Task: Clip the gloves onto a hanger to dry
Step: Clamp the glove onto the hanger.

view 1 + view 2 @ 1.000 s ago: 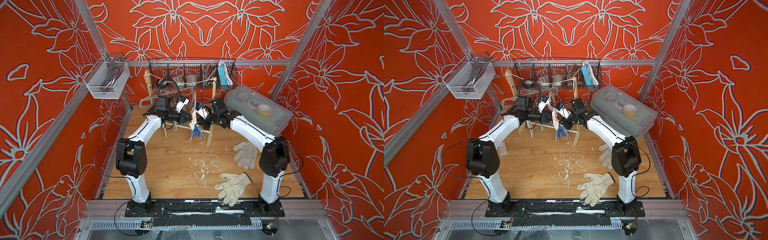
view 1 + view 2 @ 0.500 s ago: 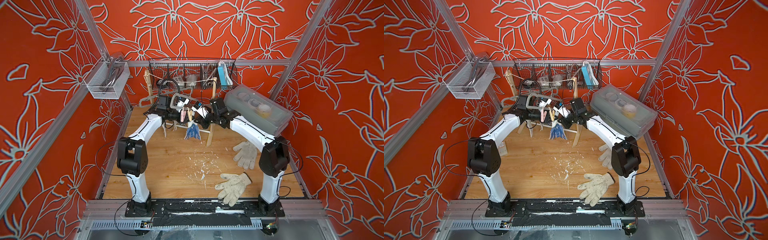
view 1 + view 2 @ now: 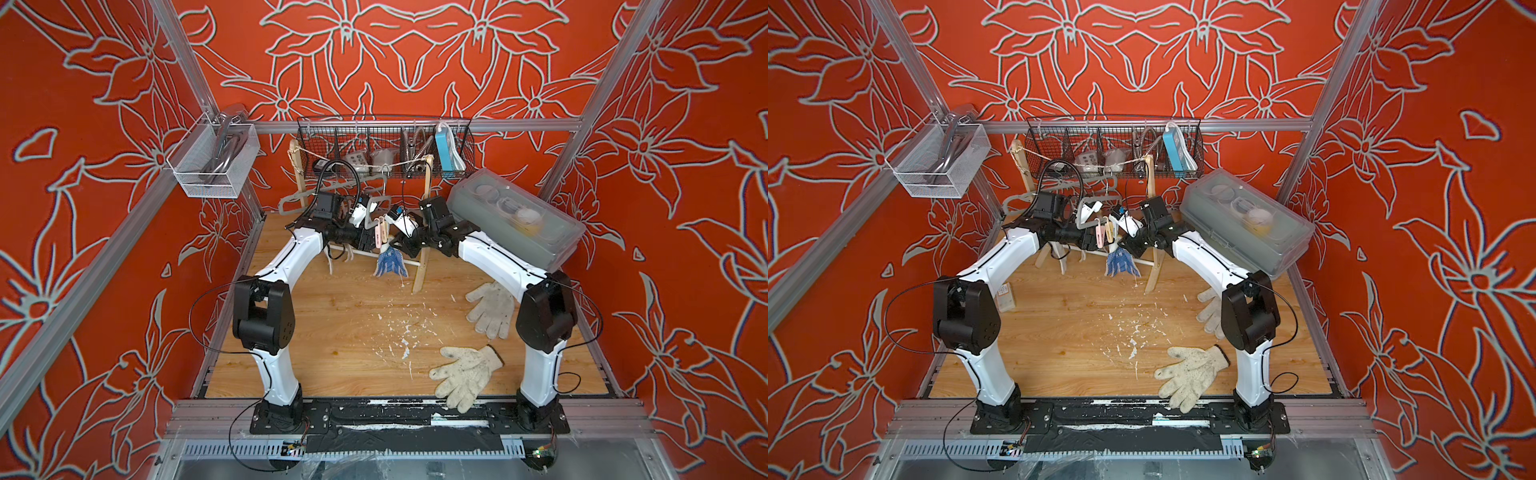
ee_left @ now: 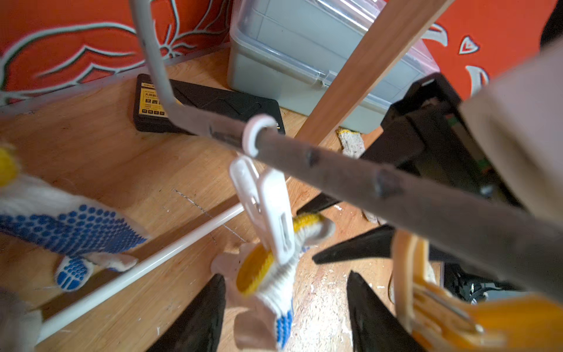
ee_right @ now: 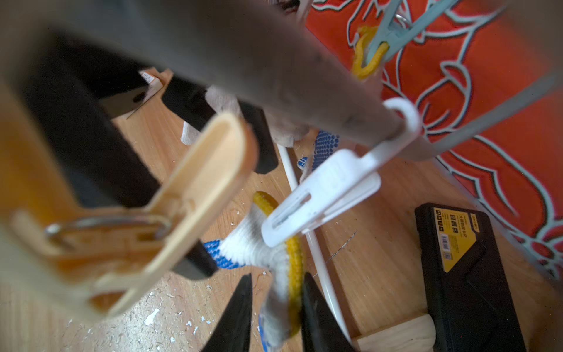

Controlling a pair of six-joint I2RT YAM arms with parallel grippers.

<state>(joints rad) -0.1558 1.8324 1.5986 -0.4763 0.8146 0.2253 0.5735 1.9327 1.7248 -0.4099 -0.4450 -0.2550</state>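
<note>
Here the blue-dotted glove (image 3: 390,262) hangs vertically, cuff up, fingers down.

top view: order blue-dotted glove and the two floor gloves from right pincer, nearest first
1. Blue-dotted knit glove, hanging at the right pincer.
2. Off-white knit glove, floor beside right arm.
3. Soiled off-white glove, floor near front rail.

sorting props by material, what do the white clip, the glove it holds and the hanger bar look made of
white clip: smooth, slightly glossy moulded plastic, by its even sheen and hook shape.
glove: matte knit yarn, probably cotton; the ribbed cuff shows stitches, and the blue dots look rubbery.
hanger bar: dull grey and scuffed; coated metal or plastic, unclear.
</note>
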